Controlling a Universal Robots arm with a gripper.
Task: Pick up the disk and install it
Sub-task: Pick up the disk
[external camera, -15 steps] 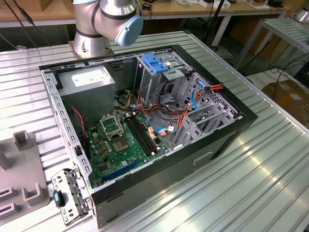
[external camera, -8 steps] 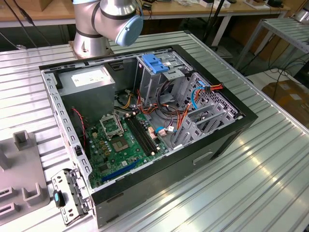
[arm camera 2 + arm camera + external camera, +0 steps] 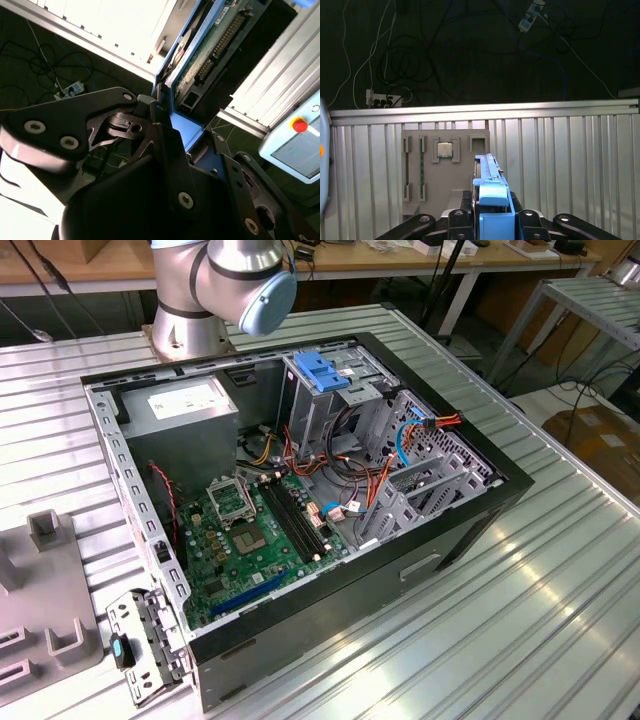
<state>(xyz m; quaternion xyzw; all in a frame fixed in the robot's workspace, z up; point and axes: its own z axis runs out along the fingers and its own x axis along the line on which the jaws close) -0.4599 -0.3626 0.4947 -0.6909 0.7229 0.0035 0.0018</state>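
Ribbed metal table (image 3: 560, 150) stretches out beyond the gripper (image 3: 492, 207) in the first wrist view, with a dark floor and loose cables (image 3: 395, 60) past the table's far edge. The disk (image 3: 491, 187) stands on edge right between the gripper's fingers (image 3: 469, 200). Its blue side rail faces the camera and its far end juts out past the fingertips. The fingers are drawn in against both flat sides and clamp the disk firmly. In the second wrist view the same disk reaches out ahead of the black finger links, with its green circuit board (image 3: 210, 55) showing beside the blue rail. Beyond the held disk, on the table, lies a grey fixture plate (image 3: 455, 180) with a processor chip (image 3: 444, 150) seated in one pocket. In the exterior view an open computer case (image 3: 450, 540) sits on the table just by the arm's base (image 3: 185, 330); how it lies from the gripper I cannot tell
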